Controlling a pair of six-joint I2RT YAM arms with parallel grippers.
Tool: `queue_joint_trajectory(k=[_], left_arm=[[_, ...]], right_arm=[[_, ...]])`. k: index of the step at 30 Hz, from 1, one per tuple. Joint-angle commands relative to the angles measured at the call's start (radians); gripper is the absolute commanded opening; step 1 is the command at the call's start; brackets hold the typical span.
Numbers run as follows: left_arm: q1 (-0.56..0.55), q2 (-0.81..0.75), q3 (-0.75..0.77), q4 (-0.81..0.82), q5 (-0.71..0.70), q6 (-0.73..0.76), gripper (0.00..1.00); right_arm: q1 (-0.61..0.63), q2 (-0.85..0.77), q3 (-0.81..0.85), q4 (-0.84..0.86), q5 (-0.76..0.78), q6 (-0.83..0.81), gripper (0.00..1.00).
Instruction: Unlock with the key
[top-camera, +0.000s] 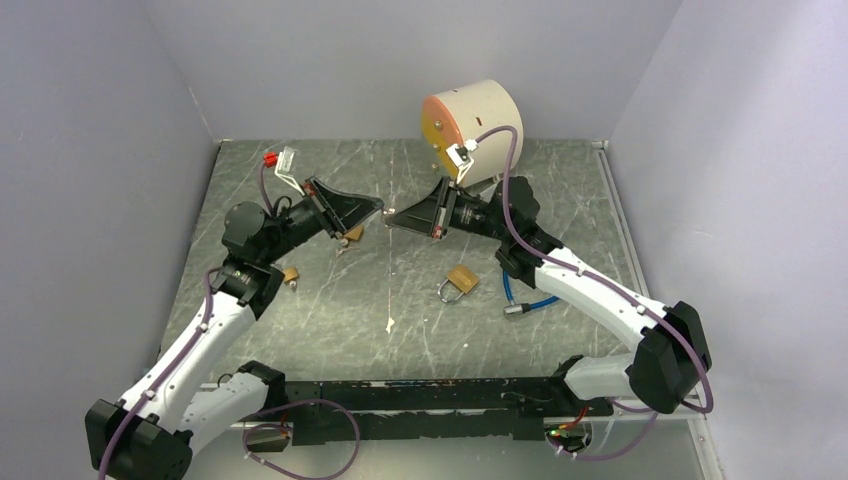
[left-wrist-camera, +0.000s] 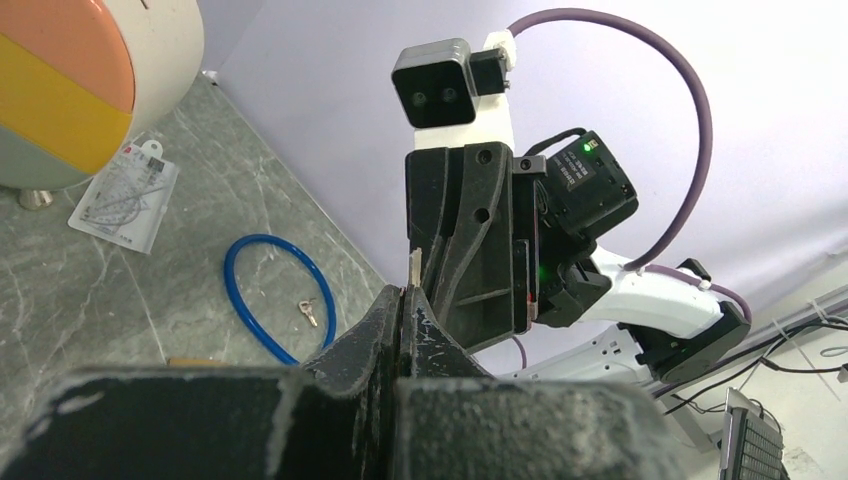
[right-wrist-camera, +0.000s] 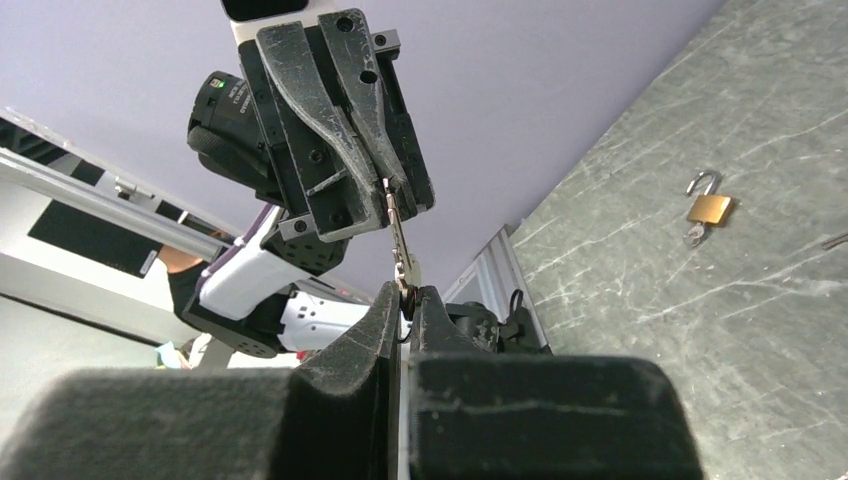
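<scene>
**Ann:** While both arms spring from the near edge, take in the floor of this box: a grey marbled table (top-camera: 330, 335), with a wide bare stretch just ahead of the bases.

**Ben:** And it's boxed in tight. Pale lilac walls (top-camera: 100, 150) stand left, right and behind, with a metal rail (top-camera: 622, 235) running along the right edge.

**Ann:** Further in, a brass padlock (top-camera: 460, 281) lies flat at mid-table with its shackle closed. A blue cable loop (top-camera: 527, 297) sits near it, tucked against the right forearm.

**Ben:** On the left side, two small brass pieces. One (top-camera: 290, 274) lies beside the left arm, the other (top-camera: 351, 236) below its wrist. They look like locks, but I can't say for sure.

**Ann:** Now above the slab, the left gripper (top-camera: 376, 207) and right gripper (top-camera: 393, 216) meet tip to tip. The key (right-wrist-camera: 398, 235) bridges them in mid-air, well above the padlock. The left fingers are clenched on one end and the right fingers are pinching the other.

**Ben:** At the back, a cream drum (top-camera: 470, 118) with an orange and yellow face crowds the far edge behind the right wrist. A red and white camera mount sits on the left wrist.

**Ann:** So the open room is near and centre-left.
</scene>
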Motion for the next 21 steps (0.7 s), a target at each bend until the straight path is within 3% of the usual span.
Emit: queue_joint_trajectory(k=[1,2,4,6,8,12,15,19,21], left_arm=[[0.011,-0.043,-0.004,0.076,-0.039,0.011,0.02],[0.011,-0.045,-0.007,0.091,-0.036,0.018,0.03],[0.011,-0.052,-0.006,0.1,-0.038,0.036,0.02],[0.011,-0.057,0.003,0.082,-0.04,0.056,0.03],[0.011,-0.062,0.009,0.074,-0.038,0.07,0.03],[0.011,-0.055,0.02,0.078,-0.024,0.058,0.03],[0.011,-0.035,0.032,0.12,0.004,0.031,0.02],[0.011,-0.006,0.039,0.192,0.037,-0.022,0.03],[0.012,0.007,0.043,0.223,0.038,-0.055,0.03]], right_arm=[[-0.03,-0.009,-0.001,0.073,0.005,0.043,0.0],[-0.03,-0.011,0.006,0.046,0.011,0.031,0.02],[-0.033,-0.02,0.021,-0.01,0.027,-0.006,0.35],[-0.041,-0.056,0.026,-0.049,0.061,-0.046,0.6],[-0.05,-0.098,0.033,-0.096,0.112,-0.099,0.72],[-0.056,-0.148,0.068,-0.174,0.169,-0.194,0.77],[-0.054,-0.141,0.098,-0.159,0.124,-0.24,0.77],[-0.039,-0.1,0.134,-0.101,0.06,-0.252,0.71],[-0.027,-0.079,0.15,-0.087,0.044,-0.258,0.62]])
